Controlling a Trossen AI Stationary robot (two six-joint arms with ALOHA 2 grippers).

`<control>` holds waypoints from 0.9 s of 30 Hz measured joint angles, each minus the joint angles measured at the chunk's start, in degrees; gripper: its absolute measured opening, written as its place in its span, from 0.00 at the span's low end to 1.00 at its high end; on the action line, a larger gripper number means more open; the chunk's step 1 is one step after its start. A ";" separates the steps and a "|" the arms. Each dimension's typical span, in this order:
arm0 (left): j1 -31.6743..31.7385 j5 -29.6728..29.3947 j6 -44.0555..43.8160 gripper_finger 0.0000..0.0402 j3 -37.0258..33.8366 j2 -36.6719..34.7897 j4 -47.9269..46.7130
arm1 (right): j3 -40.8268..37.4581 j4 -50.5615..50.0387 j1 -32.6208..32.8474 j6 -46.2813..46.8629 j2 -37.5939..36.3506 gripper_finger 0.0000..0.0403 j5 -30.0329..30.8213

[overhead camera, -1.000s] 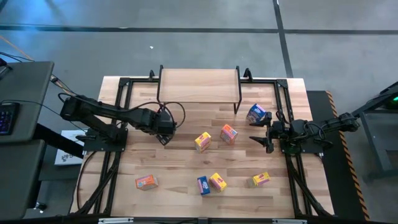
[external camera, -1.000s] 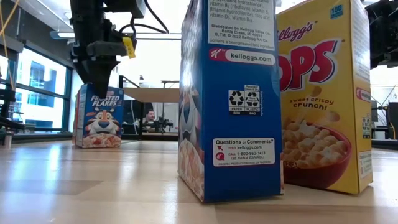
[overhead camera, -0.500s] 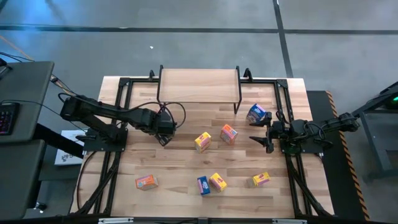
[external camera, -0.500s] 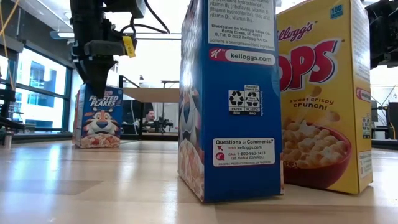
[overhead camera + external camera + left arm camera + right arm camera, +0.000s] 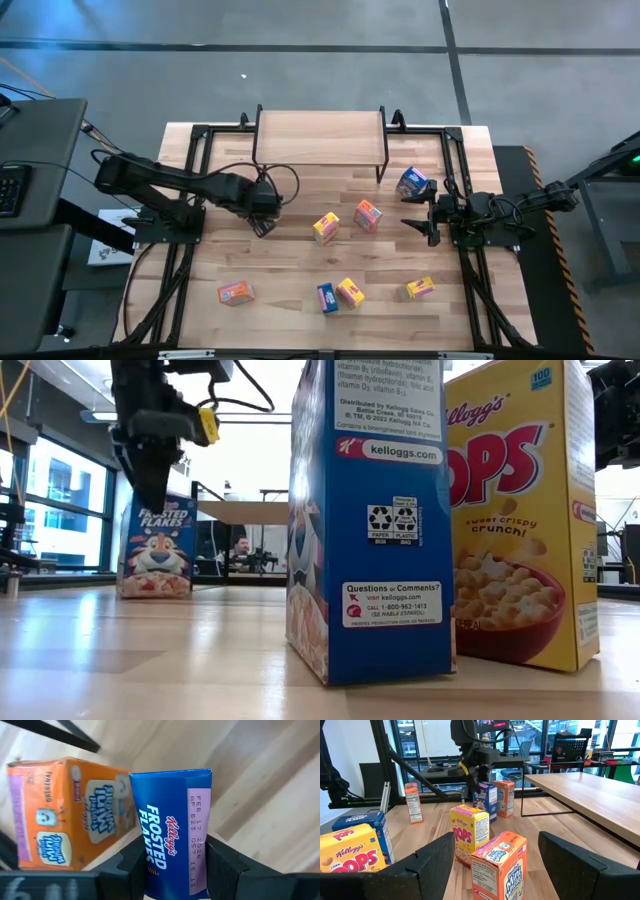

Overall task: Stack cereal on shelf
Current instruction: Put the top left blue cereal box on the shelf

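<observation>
L hand [image 5: 175, 870]: clamped on blue Frosted Flakes box [image 5: 172, 830], by orange box [image 5: 70, 815].
R hand [image 5: 420, 217]: fingers spread, idle at bench [image 5: 300, 300] right edge.

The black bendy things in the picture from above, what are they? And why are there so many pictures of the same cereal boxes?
Those are two robot arms, and each one ends in jaws for grabbing. Four cameras look at the same moment. One hangs overhead and sees the whole table, the left arm and the right arm. One sits at table height, so a blue box and a yellow box close to it look huge. One camera rides on each wrist. Small cereal boxes are scattered on the table: blue, yellow and orange. The little shelf at the back has nothing on it yet. The left wrist camera shows the left jaws shut on a blue Frosted Flakes box, with an orange box right beside it. The right jaws are open and hold nothing.
</observation>
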 joint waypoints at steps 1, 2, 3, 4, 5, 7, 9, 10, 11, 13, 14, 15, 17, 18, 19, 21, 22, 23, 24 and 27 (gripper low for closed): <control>0.00 0.60 0.62 0.36 0.19 -0.36 0.05 | 0.00 0.01 -0.02 0.00 0.00 0.69 0.00; -0.02 1.07 1.12 0.36 0.52 -0.83 0.15 | 0.00 0.02 -0.01 0.00 0.00 0.69 0.02; -0.02 1.36 1.55 0.36 1.15 -1.37 0.12 | 0.00 0.02 -0.01 0.00 0.00 0.69 0.02; -0.02 1.52 2.12 0.36 1.92 -1.93 0.23 | 0.00 0.00 -0.01 0.00 0.00 0.69 0.01; -0.02 1.56 2.99 0.36 2.63 -2.61 0.39 | 0.00 0.00 0.00 0.00 0.00 0.69 0.02; -0.02 1.60 4.88 0.36 4.22 -3.78 0.30 | 0.00 0.02 0.00 0.00 0.00 0.69 0.02; -0.02 1.60 7.57 0.36 5.76 -5.06 0.33 | 0.00 0.00 -0.02 0.00 0.00 0.69 0.02; -0.02 1.59 8.99 0.36 6.55 -5.72 0.21 | 0.00 0.02 -0.02 0.00 0.00 0.69 0.02; -0.02 1.55 10.56 0.36 7.43 -6.26 0.18 | 0.00 0.00 0.00 0.00 0.00 0.69 0.01; -0.02 1.30 13.98 0.36 8.85 -7.42 0.23 | 0.00 0.02 -0.01 0.00 0.00 0.69 0.02; -0.02 0.66 16.13 0.36 9.57 -7.79 0.03 | 0.00 0.02 -0.01 0.00 0.00 0.69 0.01; -0.02 -0.29 18.59 0.36 10.32 -8.16 -0.07 | 0.00 0.01 -0.01 0.00 0.00 0.69 0.01; -0.02 -3.00 24.43 0.36 11.84 -8.87 -0.33 | 0.00 0.01 -0.01 0.00 0.00 0.69 0.01; -0.02 -4.64 27.44 0.36 12.54 -9.22 -0.39 | 0.00 0.02 -0.01 0.00 0.00 0.69 0.01; 0.02 -6.45 30.37 0.36 13.30 -9.48 -0.39 | 0.00 0.01 0.00 0.00 0.00 0.69 0.02; 0.38 -10.48 36.17 0.36 14.91 -9.68 -0.41 | 0.00 0.02 0.00 0.00 0.00 0.69 0.02; 0.72 -12.20 38.80 0.36 15.79 -9.73 -0.43 | 0.00 0.02 -0.02 0.00 0.00 0.69 0.02; 1.27 -13.98 41.71 0.36 16.67 -9.73 -0.36 | 0.00 0.02 -0.02 0.00 0.00 0.69 0.02; 1.91 -15.67 44.80 0.36 17.44 -9.76 -0.29 | 0.00 0.01 0.00 0.00 0.00 0.69 0.01; 4.64 -19.34 52.67 0.36 19.39 -9.75 -0.38 | 0.00 0.00 0.00 0.00 0.00 0.69 0.01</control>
